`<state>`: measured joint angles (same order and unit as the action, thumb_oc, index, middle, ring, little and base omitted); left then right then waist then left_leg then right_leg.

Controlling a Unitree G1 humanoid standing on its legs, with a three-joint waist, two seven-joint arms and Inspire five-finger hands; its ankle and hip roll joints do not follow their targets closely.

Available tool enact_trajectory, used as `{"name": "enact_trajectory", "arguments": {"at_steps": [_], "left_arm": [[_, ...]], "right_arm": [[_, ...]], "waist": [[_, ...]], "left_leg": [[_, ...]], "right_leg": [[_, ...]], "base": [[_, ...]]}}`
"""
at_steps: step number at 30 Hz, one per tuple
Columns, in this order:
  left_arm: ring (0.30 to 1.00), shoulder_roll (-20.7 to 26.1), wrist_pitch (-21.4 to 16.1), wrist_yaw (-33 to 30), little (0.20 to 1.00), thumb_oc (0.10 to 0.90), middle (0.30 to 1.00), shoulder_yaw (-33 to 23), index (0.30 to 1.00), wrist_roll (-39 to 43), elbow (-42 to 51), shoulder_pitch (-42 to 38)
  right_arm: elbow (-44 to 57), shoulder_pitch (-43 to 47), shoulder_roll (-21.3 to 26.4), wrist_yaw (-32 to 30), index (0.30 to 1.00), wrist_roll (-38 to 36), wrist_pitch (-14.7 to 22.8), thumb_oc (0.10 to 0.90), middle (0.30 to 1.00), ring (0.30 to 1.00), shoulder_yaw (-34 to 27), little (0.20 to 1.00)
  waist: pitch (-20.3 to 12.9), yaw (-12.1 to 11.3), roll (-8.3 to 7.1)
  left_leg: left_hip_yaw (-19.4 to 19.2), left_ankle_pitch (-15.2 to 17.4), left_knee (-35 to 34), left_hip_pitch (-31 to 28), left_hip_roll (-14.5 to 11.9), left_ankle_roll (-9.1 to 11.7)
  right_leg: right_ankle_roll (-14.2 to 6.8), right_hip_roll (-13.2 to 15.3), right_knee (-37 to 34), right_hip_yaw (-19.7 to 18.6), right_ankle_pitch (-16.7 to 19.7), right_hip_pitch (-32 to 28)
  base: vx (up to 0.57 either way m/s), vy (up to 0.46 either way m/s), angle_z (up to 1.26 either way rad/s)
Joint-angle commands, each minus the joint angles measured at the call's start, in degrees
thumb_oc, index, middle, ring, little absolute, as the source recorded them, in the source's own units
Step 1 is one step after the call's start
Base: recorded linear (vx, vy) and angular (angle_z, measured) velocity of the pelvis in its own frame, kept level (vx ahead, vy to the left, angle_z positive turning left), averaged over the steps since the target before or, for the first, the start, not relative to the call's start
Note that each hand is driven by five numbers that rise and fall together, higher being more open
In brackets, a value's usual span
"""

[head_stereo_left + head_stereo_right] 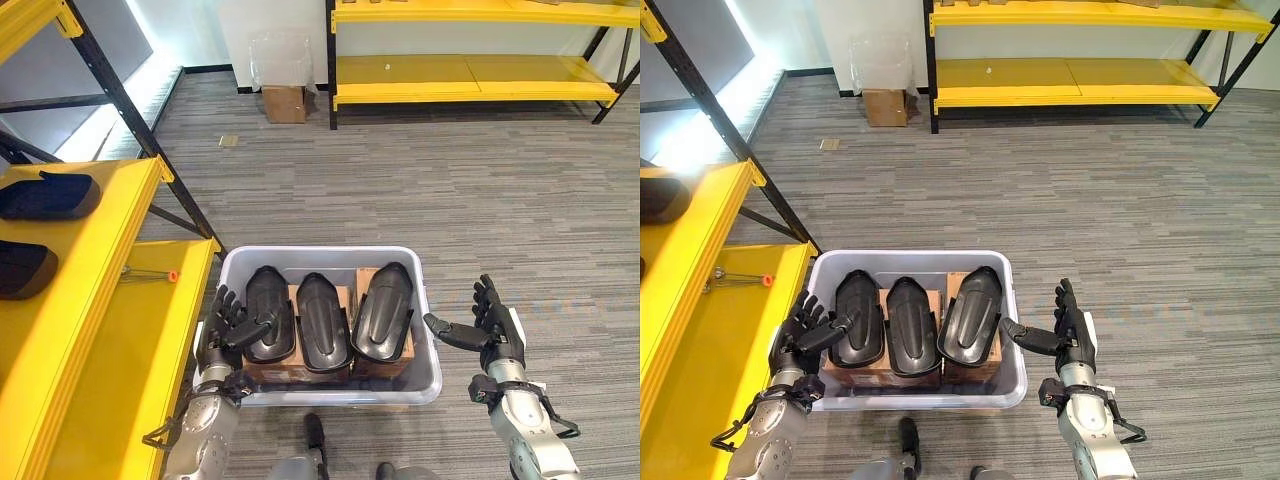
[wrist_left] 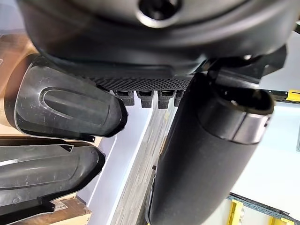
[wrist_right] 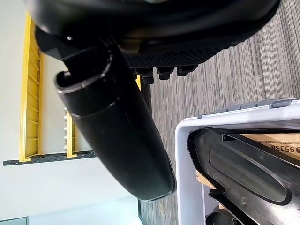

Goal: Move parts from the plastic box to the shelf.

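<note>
Black parts (image 1: 327, 318) are being kept in the plastic box (image 1: 232, 264); left hand (image 1: 225, 325) at nine o'clock, right hand (image 1: 490, 328) at three, fingers spread, nothing being gripped.

You have the plastic box (image 1: 325, 258) on the floor straight ahead, with three moulded parts (image 1: 323, 320) lying side by side in it on cardboard cartons (image 1: 345, 295). The near shelf (image 1: 95, 330) stands to your left, two more parts (image 1: 45, 195) resting on its upper level. A second shelf (image 1: 470, 70) stands against the far wall, a cardboard box (image 1: 285, 103) to its left.
</note>
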<state>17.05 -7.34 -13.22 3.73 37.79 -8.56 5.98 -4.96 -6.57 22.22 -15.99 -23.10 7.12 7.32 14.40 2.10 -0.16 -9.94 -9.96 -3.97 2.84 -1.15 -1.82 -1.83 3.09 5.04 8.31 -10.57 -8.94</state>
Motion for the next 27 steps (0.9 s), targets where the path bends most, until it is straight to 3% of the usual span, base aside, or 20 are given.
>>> {"name": "enact_trajectory", "arguments": {"at_steps": [1, 3, 10, 19, 22, 23, 24, 26, 27], "left_arm": [[1.000, 2.36, -3.44, 0.85, 1.000, 0.900, 1.000, -3.76, 1.000, -2.55, 4.83, -2.33], [1.000, 2.57, -2.94, 1.79, 1.000, 0.900, 1.000, -4.12, 1.000, -3.36, 4.53, -2.06], [1.000, 4.19, -0.80, 5.71, 1.000, 0.900, 1.000, -3.89, 1.000, -4.67, 2.77, -3.06], [1.000, 5.33, 1.20, 7.23, 1.000, 0.900, 1.000, -3.72, 1.000, -7.72, 3.63, -4.66], [1.000, 5.80, 1.65, 8.18, 1.000, 0.900, 1.000, -3.67, 1.000, -8.82, 3.66, -4.81], [1.000, 6.34, 2.00, 8.37, 1.000, 0.900, 1.000, -3.75, 1.000, -10.01, 4.64, -4.68], [1.000, 6.48, 2.04, 8.60, 1.000, 0.900, 1.000, -3.83, 1.000, -9.87, 4.96, -4.45], [1.000, 6.77, 2.41, 8.00, 1.000, 0.900, 1.000, -4.21, 1.000, -9.85, 6.13, -3.75], [1.000, 7.01, 2.56, 7.11, 1.000, 0.900, 1.000, -4.47, 1.000, -9.28, 6.49, -3.46]], "right_arm": [[6.15, 3.96, 1.46, 0.05, 1.000, 2.04, 3.63, 0.900, 1.000, 1.000, -2.71, 1.000], [6.02, 3.84, 1.51, 0.30, 1.000, 2.21, 3.57, 0.900, 1.000, 1.000, -2.91, 1.000], [5.86, 2.91, 2.13, -1.04, 1.000, 2.50, 3.36, 0.900, 1.000, 1.000, -4.59, 1.000], [4.54, 3.00, 0.31, -1.52, 1.000, 3.78, 3.87, 0.900, 1.000, 1.000, -6.09, 1.000], [4.75, 3.25, -0.23, -1.13, 1.000, 4.51, 3.79, 0.900, 1.000, 1.000, -6.09, 1.000], [5.26, 3.49, -1.14, -1.61, 1.000, 5.09, 3.86, 0.900, 1.000, 1.000, -5.47, 1.000], [5.43, 3.47, -1.24, -1.74, 1.000, 4.91, 3.75, 0.900, 1.000, 1.000, -5.40, 1.000], [5.63, 3.50, -1.41, -1.09, 1.000, 4.30, 3.59, 0.900, 1.000, 1.000, -5.54, 1.000], [5.36, 3.59, -1.46, 0.14, 1.000, 3.72, 3.68, 0.900, 1.000, 1.000, -5.70, 1.000]], "waist": [[-2.68, -0.85, -0.23], [-2.62, -0.82, -0.19], [-2.59, 0.99, -0.27], [-3.07, 0.69, -0.96], [-3.40, 0.65, -1.31], [-3.19, 1.04, -1.27], [-3.05, 1.15, -1.19], [-2.65, 1.29, -0.64], [-2.10, 1.43, -0.81]], "left_leg": [[1.91, 5.94, 5.11, 2.33, -7.08, 6.04], [1.60, 5.99, 5.30, 2.28, -7.28, 6.10], [-5.90, 8.68, 8.60, 1.27, -8.20, 5.09], [-5.62, 11.89, 9.79, 0.67, -4.75, 1.41], [-5.59, 12.39, 8.90, 0.26, -3.24, 0.12], [-5.20, 13.22, 7.38, -1.08, -1.55, -1.53], [-5.11, 13.33, 6.98, -1.54, -1.35, -1.78], [-5.42, 13.35, 6.00, -2.98, -1.61, -1.60], [-5.68, 13.50, 5.41, -4.16, -1.62, -1.20]], "right_leg": [[-0.06, 2.34, -0.29, 2.68, 3.83, 3.12], [-0.05, 2.42, 0.01, 2.95, 3.71, 3.27], [-0.84, 4.54, 2.41, 6.40, 3.31, 3.96], [-2.67, 5.07, 7.87, 4.40, 1.08, 3.33], [-3.87, 5.13, 11.98, 3.74, 2.34, 4.59], [-5.51, 5.15, 21.53, 2.33, 5.97, 9.42], [-5.63, 5.04, 23.62, 2.06, 6.70, 10.87], [-5.15, 5.20, 23.62, 2.62, 8.10, 14.29], [-4.98, 6.39, 19.74, 3.47, 8.43, 14.95]], "base": [[0.00, 0.000, 0.00], [0.02, 0.014, 0.01], [0.06, 0.089, 0.06], [0.10, 0.151, 0.00], [0.06, 0.151, -0.06], [0.05, 0.163, -0.04], [0.04, 0.164, -0.14], [0.01, -0.003, -0.12], [0.05, -0.151, -0.04]]}}
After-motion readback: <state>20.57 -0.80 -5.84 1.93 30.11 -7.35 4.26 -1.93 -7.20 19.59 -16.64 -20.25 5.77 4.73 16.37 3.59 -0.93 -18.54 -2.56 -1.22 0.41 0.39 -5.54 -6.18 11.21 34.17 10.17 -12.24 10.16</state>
